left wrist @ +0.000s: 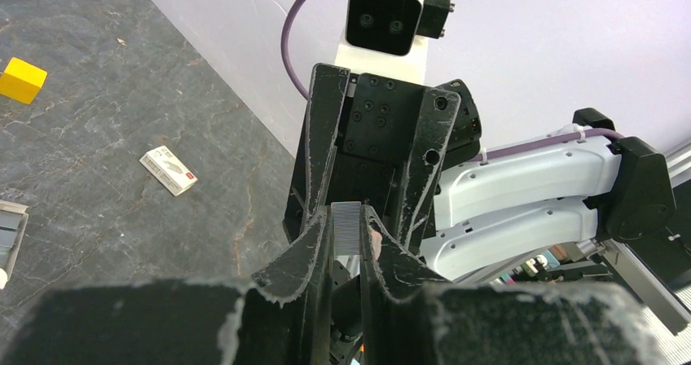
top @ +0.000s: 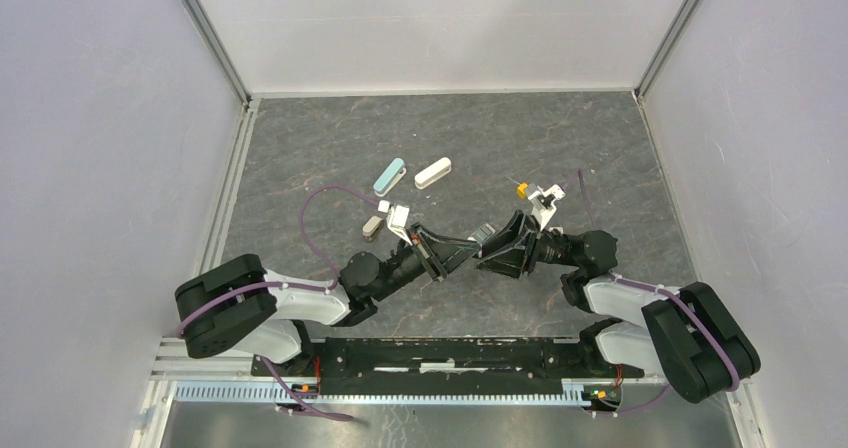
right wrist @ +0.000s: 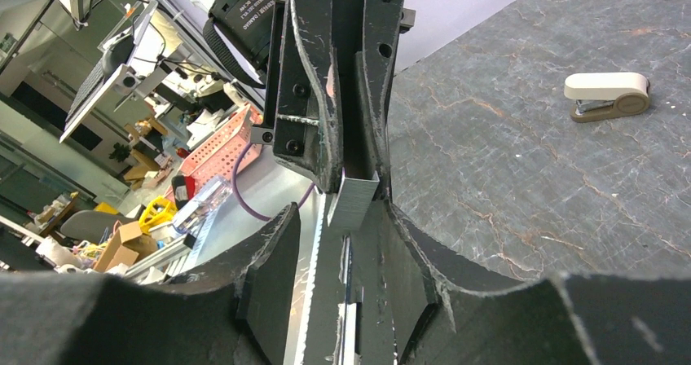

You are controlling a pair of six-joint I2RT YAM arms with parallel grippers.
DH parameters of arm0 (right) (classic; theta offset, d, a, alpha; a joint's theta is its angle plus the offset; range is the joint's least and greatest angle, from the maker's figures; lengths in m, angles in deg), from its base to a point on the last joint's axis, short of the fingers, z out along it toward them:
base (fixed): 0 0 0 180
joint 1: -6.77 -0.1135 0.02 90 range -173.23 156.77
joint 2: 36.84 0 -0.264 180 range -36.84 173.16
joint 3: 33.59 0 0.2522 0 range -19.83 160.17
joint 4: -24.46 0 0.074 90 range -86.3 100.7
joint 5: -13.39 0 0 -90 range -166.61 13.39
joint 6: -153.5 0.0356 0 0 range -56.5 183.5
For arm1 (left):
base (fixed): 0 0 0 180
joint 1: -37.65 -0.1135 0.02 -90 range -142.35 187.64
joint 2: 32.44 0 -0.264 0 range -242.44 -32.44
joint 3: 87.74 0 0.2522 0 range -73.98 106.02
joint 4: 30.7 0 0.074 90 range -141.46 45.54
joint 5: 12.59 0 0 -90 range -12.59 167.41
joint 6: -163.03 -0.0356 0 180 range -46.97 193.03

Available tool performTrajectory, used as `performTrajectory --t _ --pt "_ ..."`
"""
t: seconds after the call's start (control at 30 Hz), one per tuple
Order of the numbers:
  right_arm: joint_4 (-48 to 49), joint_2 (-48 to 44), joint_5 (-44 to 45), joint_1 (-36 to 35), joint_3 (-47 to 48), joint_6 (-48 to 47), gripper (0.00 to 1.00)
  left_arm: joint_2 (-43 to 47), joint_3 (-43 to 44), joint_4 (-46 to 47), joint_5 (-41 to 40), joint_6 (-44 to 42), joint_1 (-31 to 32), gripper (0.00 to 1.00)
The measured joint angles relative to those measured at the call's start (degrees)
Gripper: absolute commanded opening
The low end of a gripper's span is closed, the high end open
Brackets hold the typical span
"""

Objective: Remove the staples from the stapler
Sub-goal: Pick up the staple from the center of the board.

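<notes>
Judging by what I can see from here, the unloading itself looks done. The staples, a short grey strip, sit in no stapler and are up in the air, pinched in the left gripper. Its two fingers are clamped tight on the strip's flat sides, and one end of the strip stands proud of the fingertips.

My right gripper faces the left gripper nose to nose, and its jaws straddle that free end. They stand part-way apart. From the right wrist camera, one pad looks just beside the strip and may be touching it, while the other side shows a plain gap. I read the right gripper as holding nothing yet.

What is left, I reckon, is a hand-over or a put-down, since the strip hangs above the table and rests on nothing. For a hand-over, I would want the right jaws shut squarely on the strip before the left gripper lets go. A strip this thin could slip or break apart.

Beyond the left gripper and well apart from it, a white and tan stapler lies closed on the table. I cannot tell whether it is the one the task means. Ahead of the left gripper, also well apart, lie a small staple box and a yellow block.
</notes>
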Motion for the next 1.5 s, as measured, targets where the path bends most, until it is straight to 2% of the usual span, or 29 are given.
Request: performTrajectory --t 0.33,0.57,0.87,1.17,1.23,1.33,1.5 --pt "-1.2 -1.0 0.1 1.1 0.1 -1.0 0.43 0.1 0.0 0.8 0.0 0.1 0.0 0.18" --pt "-1.7 -1.2 0.1 1.6 0.2 -1.1 0.37 0.1 0.0 0.8 0.0 0.1 0.0 0.19" --pt "-1.9 -1.2 0.0 1.8 0.2 -1.1 0.36 0.1 0.0 0.8 -0.1 0.1 0.0 0.20" --pt "-1.9 -1.3 -0.2 1.8 0.5 -1.0 0.17 -0.3 0.0 1.1 -0.2 0.1 0.0 0.23" --pt "-1.9 -1.3 -0.2 1.9 0.5 -1.0 0.14 -0.3 0.0 1.3 -0.2 0.1 0.0 0.26" --pt "-1.9 -1.3 -0.3 1.9 0.6 -1.0 0.12 -0.3 0.0 1.3 -0.2 0.1 0.0 0.37" --pt "-1.9 -1.3 -0.3 1.9 0.6 -1.3 0.10 -0.3 0.0 1.3 -0.2 0.5 0.0 0.64"
